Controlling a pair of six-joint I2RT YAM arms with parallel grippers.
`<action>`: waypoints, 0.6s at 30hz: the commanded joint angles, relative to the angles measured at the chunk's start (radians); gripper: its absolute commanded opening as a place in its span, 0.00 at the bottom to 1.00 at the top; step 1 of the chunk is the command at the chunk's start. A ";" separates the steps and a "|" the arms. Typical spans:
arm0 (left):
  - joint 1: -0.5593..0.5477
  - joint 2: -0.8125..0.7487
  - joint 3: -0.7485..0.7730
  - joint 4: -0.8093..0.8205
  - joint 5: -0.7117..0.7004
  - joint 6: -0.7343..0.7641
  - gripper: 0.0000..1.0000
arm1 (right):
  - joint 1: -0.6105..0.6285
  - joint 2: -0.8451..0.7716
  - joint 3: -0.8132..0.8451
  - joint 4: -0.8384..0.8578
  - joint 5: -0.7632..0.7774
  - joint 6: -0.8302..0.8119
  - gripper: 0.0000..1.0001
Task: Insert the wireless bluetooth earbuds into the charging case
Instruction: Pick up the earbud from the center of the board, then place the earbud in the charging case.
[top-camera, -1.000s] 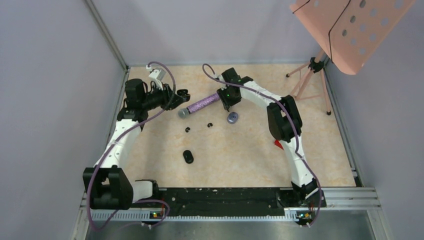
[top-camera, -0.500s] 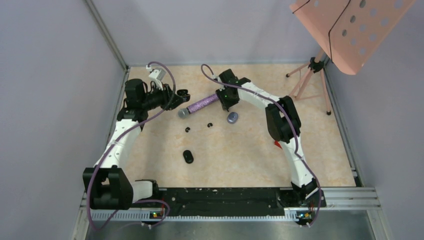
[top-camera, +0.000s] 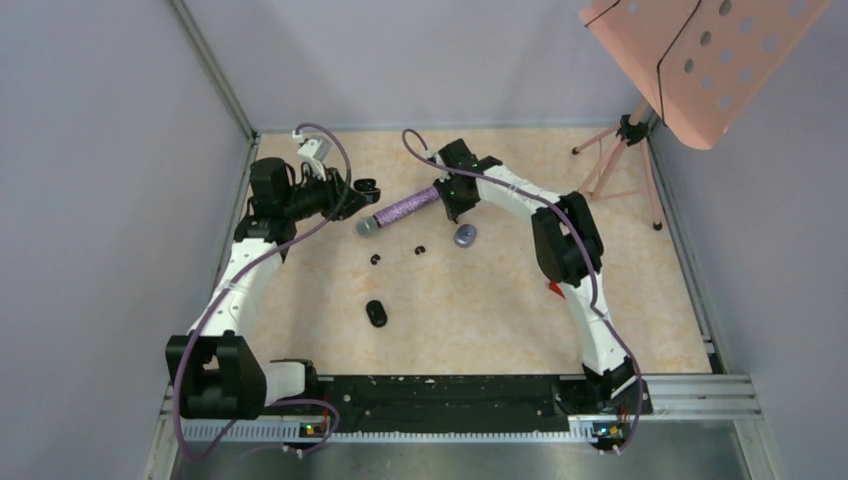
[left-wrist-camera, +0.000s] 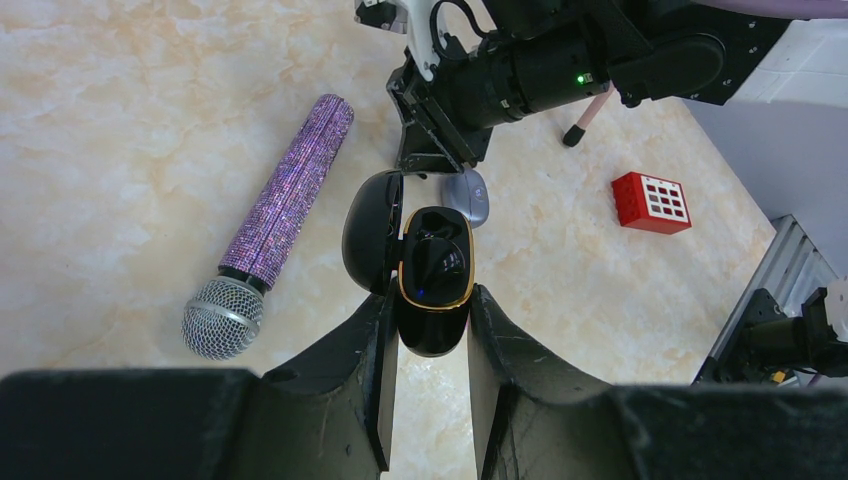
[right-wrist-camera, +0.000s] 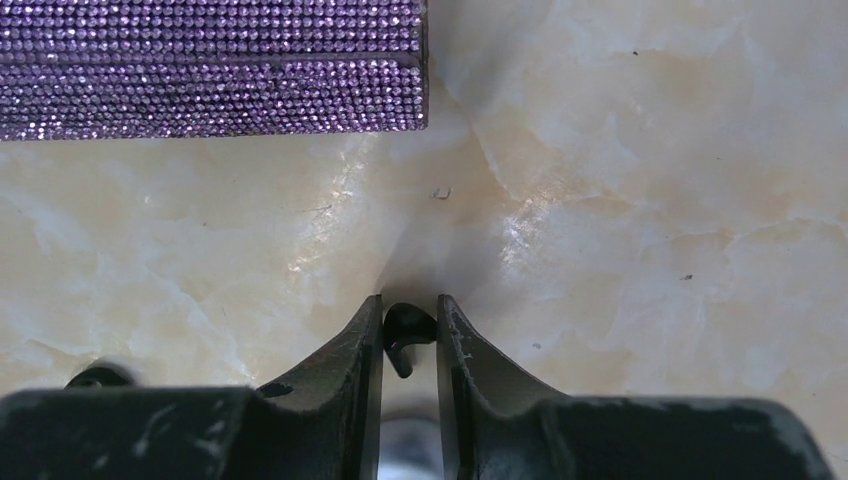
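Note:
My left gripper (left-wrist-camera: 430, 300) is shut on an open black charging case (left-wrist-camera: 432, 275) with a gold rim, its lid (left-wrist-camera: 372, 230) swung to the left, held above the table at the far left (top-camera: 366, 187). My right gripper (right-wrist-camera: 410, 315) is down at the table by the butt end of the purple glitter microphone (right-wrist-camera: 210, 65). Its fingers pinch a glossy black earbud (right-wrist-camera: 405, 328), which touches both pads. Two more black earbuds (top-camera: 376, 259) (top-camera: 419, 249) lie loose on the table in front of the microphone (top-camera: 400, 212).
A closed grey-lilac case (top-camera: 464, 236) lies just right of the loose earbuds, and a closed black case (top-camera: 376, 313) lies nearer the bases. A red block (top-camera: 553, 288) sits by the right arm. A pink music stand (top-camera: 700, 60) rises at the back right.
The right gripper's fingers have closed in on the black earbud, and the right arm has shifted slightly left. The left arm and its case have not moved.

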 joint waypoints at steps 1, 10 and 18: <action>0.003 -0.022 -0.008 0.048 0.022 0.016 0.00 | -0.005 -0.045 -0.045 -0.034 -0.130 -0.024 0.11; 0.003 0.015 -0.016 0.205 0.260 0.103 0.00 | -0.155 -0.384 -0.127 0.141 -0.845 -0.084 0.03; -0.031 0.107 0.041 0.470 0.407 -0.074 0.00 | -0.165 -0.615 -0.309 0.693 -1.096 0.206 0.01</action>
